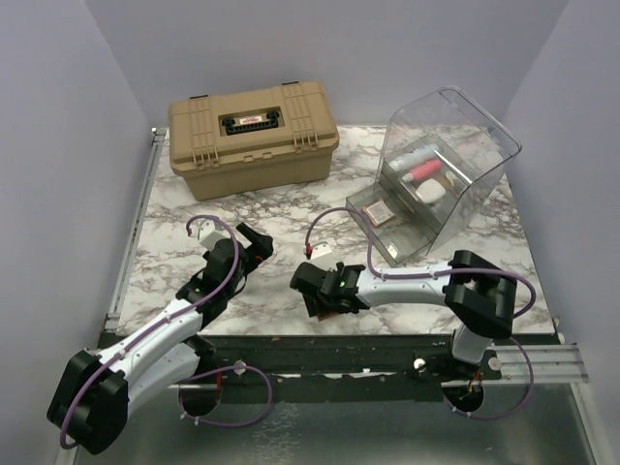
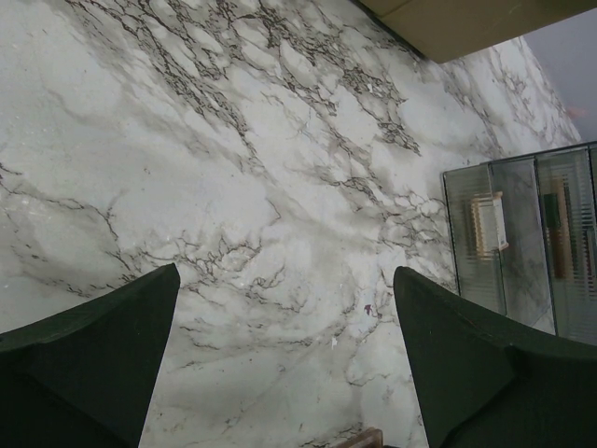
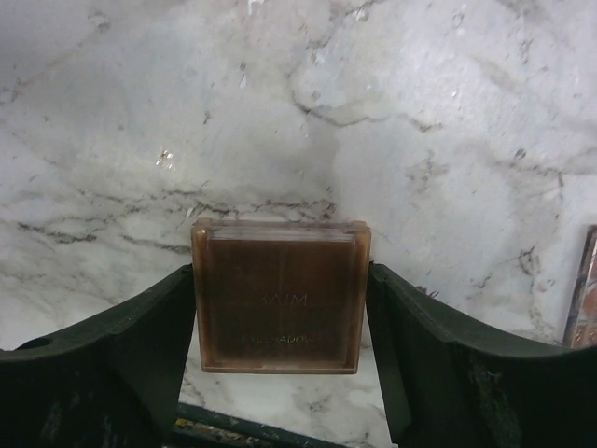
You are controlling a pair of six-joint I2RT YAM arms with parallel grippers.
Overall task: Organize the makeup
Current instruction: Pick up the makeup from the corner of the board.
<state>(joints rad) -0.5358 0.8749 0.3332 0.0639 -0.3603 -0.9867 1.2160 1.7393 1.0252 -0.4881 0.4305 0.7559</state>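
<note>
Marble surface (image 1: 281,199), top view: clear bin (image 1: 484,126) at 2 o'clock holds a pink tube (image 1: 423,172), a white oval piece (image 1: 432,194) and a binned palette (image 1: 380,211); tan case (image 1: 252,136) at 11 o'clock, lid down.
Left wrist view: left gripper (image 2: 284,275) jaws spread wide, nothing between them.
Right wrist view: right gripper (image 3: 280,271) jaws part open around the brown palette (image 3: 278,299), not yet gripping it, near the surface's 6 o'clock edge.
Progress: judged nearly complete; brown palette not yet binned; brown edge (image 3: 585,289) at 3 o'clock possibly another item.

Blurred lettering on the eyeshadow palette (image 3: 277,297); brown-pink item (image 3: 585,289) edge-cropped.
</note>
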